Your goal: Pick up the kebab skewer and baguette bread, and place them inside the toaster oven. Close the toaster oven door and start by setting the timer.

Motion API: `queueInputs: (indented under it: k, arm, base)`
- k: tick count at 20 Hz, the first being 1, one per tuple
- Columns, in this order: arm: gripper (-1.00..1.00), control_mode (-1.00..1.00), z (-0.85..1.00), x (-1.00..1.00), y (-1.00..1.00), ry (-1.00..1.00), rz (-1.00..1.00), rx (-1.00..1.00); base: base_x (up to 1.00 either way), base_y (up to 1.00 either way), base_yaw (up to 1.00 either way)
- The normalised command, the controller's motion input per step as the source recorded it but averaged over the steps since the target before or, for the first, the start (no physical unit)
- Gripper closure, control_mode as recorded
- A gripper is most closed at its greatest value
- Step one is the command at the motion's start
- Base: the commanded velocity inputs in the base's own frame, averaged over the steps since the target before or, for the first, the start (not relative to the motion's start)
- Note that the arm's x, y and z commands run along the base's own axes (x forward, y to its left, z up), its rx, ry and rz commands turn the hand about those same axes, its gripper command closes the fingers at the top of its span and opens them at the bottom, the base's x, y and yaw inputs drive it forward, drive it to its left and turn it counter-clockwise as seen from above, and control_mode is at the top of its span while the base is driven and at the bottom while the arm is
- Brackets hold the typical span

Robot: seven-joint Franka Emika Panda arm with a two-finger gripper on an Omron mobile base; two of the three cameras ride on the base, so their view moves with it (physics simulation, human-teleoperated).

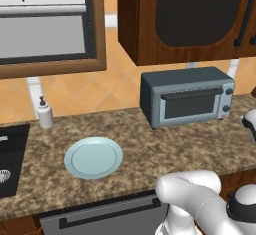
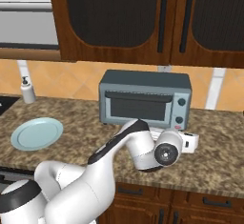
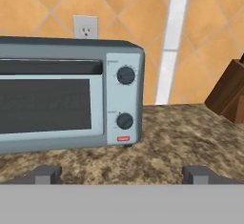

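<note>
We see the claw (image 3: 122,174) spread wide, holding nothing, low over the worktop (image 3: 181,137), the shut toaster oven (image 3: 62,94) just beyond, knobs (image 3: 125,121) dead ahead.

Speckled brown granite counter (image 1: 150,149) runs along wall. Backsplash (image 1: 100,89) in orange-tan diagonal tiles with pale vertical strip (image 3: 172,46). White outlet (image 3: 86,26) on tiles. Dark wood upper cabinets (image 2: 143,23) with dark inset panels, black bar handles. Window (image 1: 45,24) at left in wood frame, blinds partly raised. Black sink (image 1: 10,159) at counter's left end; white soap dispenser (image 1: 45,113) beside it. Pale blue plate (image 1: 93,157) on counter. Wooden block (image 3: 228,92) at far right. Grey drawer front (image 1: 105,218) under counter.
</note>
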Motion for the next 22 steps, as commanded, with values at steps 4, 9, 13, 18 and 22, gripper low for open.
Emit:
queueInputs:
  k: [4, 9, 13, 18, 22]
  arm:
    - [-1.00, 1.00, 0.00, 0.00, 0.00, 0.00, 0.00, 0.00]
    - [-1.00, 1.00, 0.00, 0.00, 0.00, 0.00, 0.00, 0.00]
    - [-1.00, -1.00, 0.00, 0.01, 0.01, 0.00, 0.00, 0.00]
    - [-1.00, -1.00, -0.34, 0.00, 0.09, 0.00, 0.00, 0.00]
    - [-1.00, -1.00, -0.42, -0.02, 0.00, -0.02, 0.00, 0.00]
  base:
    - [0.00, -0.07, 0.00]
    - [0.00, 0.00, 0.00]
    - [0.00, 0.00, 0.00]
    - [0.00, 0.00, 0.00]
    - [0.00, 0.00, 0.00]
